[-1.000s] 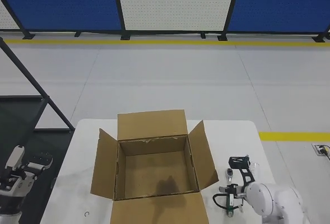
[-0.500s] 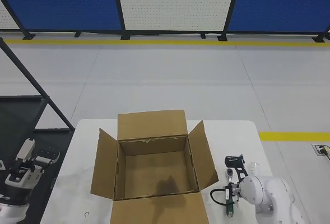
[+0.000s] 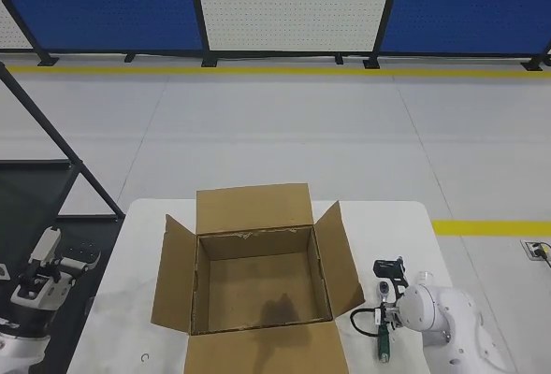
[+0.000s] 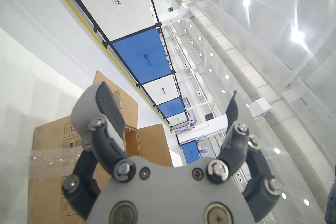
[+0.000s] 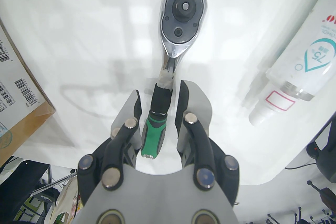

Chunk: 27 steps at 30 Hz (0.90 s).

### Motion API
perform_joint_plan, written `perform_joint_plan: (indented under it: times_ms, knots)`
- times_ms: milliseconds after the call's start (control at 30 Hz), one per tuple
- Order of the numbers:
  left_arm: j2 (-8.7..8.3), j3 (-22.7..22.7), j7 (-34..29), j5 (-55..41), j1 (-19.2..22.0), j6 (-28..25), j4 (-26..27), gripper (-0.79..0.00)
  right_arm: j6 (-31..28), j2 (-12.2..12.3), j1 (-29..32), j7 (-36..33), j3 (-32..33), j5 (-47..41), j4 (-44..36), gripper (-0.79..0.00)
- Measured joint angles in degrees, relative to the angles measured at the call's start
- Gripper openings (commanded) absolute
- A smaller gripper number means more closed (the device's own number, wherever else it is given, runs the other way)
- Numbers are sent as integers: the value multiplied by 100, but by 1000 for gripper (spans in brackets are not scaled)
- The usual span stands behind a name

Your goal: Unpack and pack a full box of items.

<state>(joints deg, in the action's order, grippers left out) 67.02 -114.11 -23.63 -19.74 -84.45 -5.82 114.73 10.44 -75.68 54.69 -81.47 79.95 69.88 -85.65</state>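
Right gripper (image 5: 160, 93) is open astride the ratchet (image 5: 183, 22) handle, so I'd centre, squeeze, then lift toward the box (image 3: 254, 208).

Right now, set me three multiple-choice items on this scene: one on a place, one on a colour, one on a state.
1. Where does the ratchet lie?
A) inside the box
B) on the table beside the box
C) on the floor

2. Its handle grip is:
A) red
B) green and black
C) yellow

3. The left pincer is:
A) open
B) shut on the ratchet
C) shut on nothing

Key:
1 B, it rests on the white tabletop, between the jaws of the right pincer.
2 B, the right wrist view shows those colours.
3 A, its jaws stand wide apart.
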Motion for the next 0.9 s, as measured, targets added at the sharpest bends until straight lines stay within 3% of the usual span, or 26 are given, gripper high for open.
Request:
perform_joint_plan:
  times_ms: [133,367,500,700,900]
  knots:
    - [-7,9,12,15,9,7,-3,0,6,6,-22,12,-17,-32,72,-582]
    - [-16,9,30,5,8,3,-13,0,13,19,-68,29,-29,-92,240,-619]
    - [-21,-19,41,-19,-17,-8,-11,0,16,28,-78,38,-34,-125,314,-785]
    - [-24,-85,55,-79,-80,-45,24,0,146,52,4,114,57,-151,108,-785]
    - [-25,-152,22,-201,-164,-126,80,0,390,116,332,13,349,13,-952,-785]
